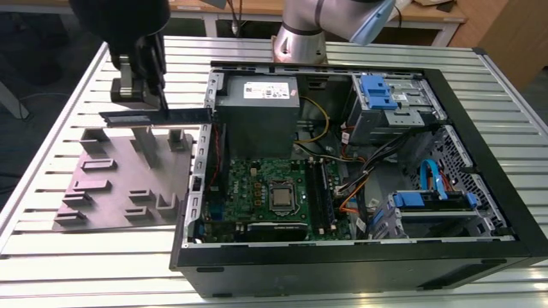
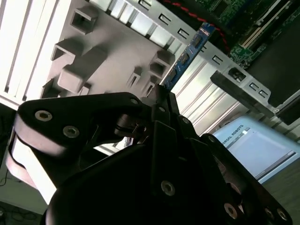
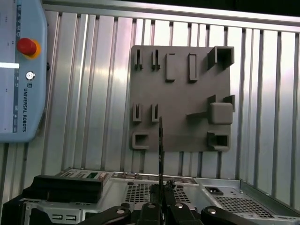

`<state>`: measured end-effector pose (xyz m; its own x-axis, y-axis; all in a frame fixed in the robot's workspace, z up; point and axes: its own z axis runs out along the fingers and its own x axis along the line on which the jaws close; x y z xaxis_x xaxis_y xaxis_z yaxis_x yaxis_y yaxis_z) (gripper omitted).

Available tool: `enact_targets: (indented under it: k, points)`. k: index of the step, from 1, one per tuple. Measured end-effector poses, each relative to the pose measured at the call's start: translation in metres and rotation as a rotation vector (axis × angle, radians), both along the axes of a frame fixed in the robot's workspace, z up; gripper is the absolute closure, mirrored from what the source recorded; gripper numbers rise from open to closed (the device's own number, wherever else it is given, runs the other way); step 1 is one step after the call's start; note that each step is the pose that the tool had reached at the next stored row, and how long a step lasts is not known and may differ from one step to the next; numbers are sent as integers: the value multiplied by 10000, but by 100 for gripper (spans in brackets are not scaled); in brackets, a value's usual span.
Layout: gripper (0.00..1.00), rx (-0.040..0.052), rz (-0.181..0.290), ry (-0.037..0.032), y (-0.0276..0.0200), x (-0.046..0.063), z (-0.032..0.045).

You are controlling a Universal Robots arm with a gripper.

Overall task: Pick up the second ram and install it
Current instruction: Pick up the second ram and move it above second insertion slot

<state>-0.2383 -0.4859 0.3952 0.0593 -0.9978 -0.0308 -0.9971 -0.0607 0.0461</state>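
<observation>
1. Gripper (image 1: 153,102): black and two-fingered, on a silver and pale-blue arm. It hangs over the exterior view's left part of the ribbed aluminium counter (image 1: 77,269), outside the computer case.
2. Fingers (image 2: 168,108): pressed together on the second ram (image 1: 176,116), a slim, long, dark blue-green memory stick. They pinch it near the middle.
3. Second ram, exterior view: held level and on edge, above the side of the fixture plate nearest the case. One end reaches the top of the case's side wall. I cannot tell from here whether its lower edge touches the plate's upright posts.
4. Second ram, second wrist view: the board runs out from the fingertips, blue face showing, towards the case's perforated metal wall.
5. Second ram, first wrist view: seen edge-on as a thin dark line over the plate's edge nearest the case.
6. Fixture plate (image 3: 183,93): a flat grey square slab with raised blocks and slotted holders, lying on the counter just beside the case.
7. Computer case (image 1: 342,273): a black tower lying open on its side. Inside are a green motherboard (image 1: 248,186), a grey box power supply (image 1: 256,119) and blue drive brackets.
8. Teach pendant (image 3: 21,93): a pale-blue panel with a red button, lying on the counter well apart from the plate.
</observation>
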Motion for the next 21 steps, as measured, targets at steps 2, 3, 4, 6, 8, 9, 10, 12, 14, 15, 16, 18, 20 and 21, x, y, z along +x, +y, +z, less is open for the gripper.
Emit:
enact_targets:
  k: [2, 3, 4, 6, 8, 9, 10, 12, 14, 15, 16, 18, 20, 21]
  points:
    - [86, 0, 0, 1, 0, 59, -2]
    - [86, 1, 0, 1, 0, 87, -3]
    - [86, 1, 1, 1, 0, 114, -5]
    - [86, 1, 1, 3, 0, 167, -6]
    - [86, 1, 0, 4, 0, 226, -8]
    - [86, 1, 0, 5, 0, 255, -9]
    - [86, 0, 1, 6, 0, 284, -9]
    - [86, 0, 1, 8, 0, 340, -11]
    - [86, 1, 0, 9, 0, 395, -13]
    - [86, 1, 1, 10, 0, 423, -14]
    - [86, 1, 1, 10, 0, 451, -15]
    - [86, 1, 1, 12, 0, 507, -17]
    - [86, 1, 1, 14, 0, 565, -19]
    - [86, 1, 0, 15, 0, 593, -20]
